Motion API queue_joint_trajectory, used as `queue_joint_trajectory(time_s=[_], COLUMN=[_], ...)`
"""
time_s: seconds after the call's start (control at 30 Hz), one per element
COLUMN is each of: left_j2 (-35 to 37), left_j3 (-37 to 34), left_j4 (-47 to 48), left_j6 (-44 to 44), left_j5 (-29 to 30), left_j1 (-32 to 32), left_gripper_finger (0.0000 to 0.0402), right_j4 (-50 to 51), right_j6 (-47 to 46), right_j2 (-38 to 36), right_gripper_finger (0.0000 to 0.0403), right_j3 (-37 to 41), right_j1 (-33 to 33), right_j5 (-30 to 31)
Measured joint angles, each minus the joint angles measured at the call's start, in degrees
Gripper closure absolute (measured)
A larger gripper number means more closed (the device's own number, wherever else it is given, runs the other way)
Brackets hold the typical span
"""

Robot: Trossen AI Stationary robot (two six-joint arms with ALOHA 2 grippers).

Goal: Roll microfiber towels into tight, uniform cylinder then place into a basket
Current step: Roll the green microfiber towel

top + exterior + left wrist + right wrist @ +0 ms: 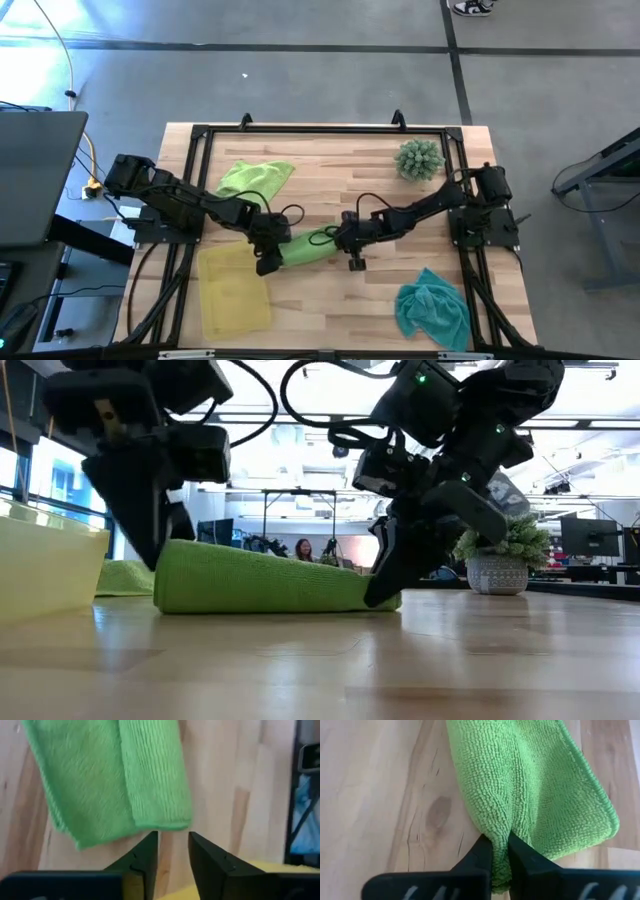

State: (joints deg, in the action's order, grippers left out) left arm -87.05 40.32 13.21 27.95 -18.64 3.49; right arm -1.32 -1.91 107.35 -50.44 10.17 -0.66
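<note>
Right pincer (500, 852) pinching rolled green towel (530, 780); no text legible.

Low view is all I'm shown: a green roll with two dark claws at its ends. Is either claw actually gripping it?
Observer: Yes. The right gripper is shut on the rolled green towel, pinching one end.
Operator: And the other claw?
Observer: The left gripper stands open just off the towel's other end, holding nothing.
Operator: Where's the basket?
Observer: The yellow basket lies on the table by the left gripper, with nothing in it.
Operator: More towels?
Observer: A teal towel and another green towel lie crumpled.
</note>
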Motion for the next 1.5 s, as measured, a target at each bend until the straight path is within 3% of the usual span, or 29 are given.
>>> queue_joint_trajectory(time_s=[0.3,0.5,0.67,0.8,1.23,1.5], left_j2=[2.1,3.0,-0.3,-2.4,-10.0,-10.0], left_j3=[2.7,4.2,4.3,4.3,4.3,4.3], left_j4=[3.3,-3.4,-11.5,-12.3,-12.4,-8.4], left_j6=[-7.1,-10.7,-12.4,-9.3,-2.9,1.0], left_j5=[-0.1,6.8,18.9,23.6,21.5,27.7], left_j1=[0.5,2.9,6.2,7.1,12.0,13.2], left_gripper_finger=[0.0266,0.0264,0.0264,0.0263,0.0263,0.0263], right_j4=[0.7,0.7,0.1,0.0,-0.1,-0.2], right_j6=[-12.9,-18.7,-19.1,-19.1,-18.9,-18.0], right_j2=[0.2,0.3,0.3,0.3,0.2,0.2], right_gripper_finger=[0.0399,0.0400,0.0397,0.0395,0.0394,0.0385], right_j3=[0.2,0.3,0.3,0.3,0.2,0.2], right_j1=[-5.2,-7.6,-8.3,-8.3,-8.3,-8.3], right_j5=[-21.2,-27.1,-27.9,-27.8,-27.1,-27.0])
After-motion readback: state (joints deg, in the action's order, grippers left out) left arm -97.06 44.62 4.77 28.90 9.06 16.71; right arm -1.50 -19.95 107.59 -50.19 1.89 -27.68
